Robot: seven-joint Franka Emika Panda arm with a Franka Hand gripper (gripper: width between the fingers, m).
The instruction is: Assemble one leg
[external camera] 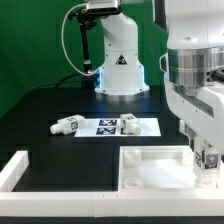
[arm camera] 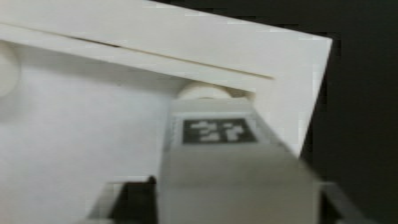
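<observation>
My gripper is shut on a white leg at the exterior view's right. It holds the leg upright over the near right corner of the large white square panel. In the wrist view the leg fills the middle between my gripper's fingers, with its marker tag facing the camera. Its rounded end points at the panel near that corner. I cannot tell whether the end touches the panel. Another leg lies on the black table.
The marker board lies mid-table, with the loose leg at its end toward the exterior view's left. A white L-shaped fence runs along the front and that left side. The robot base stands at the back.
</observation>
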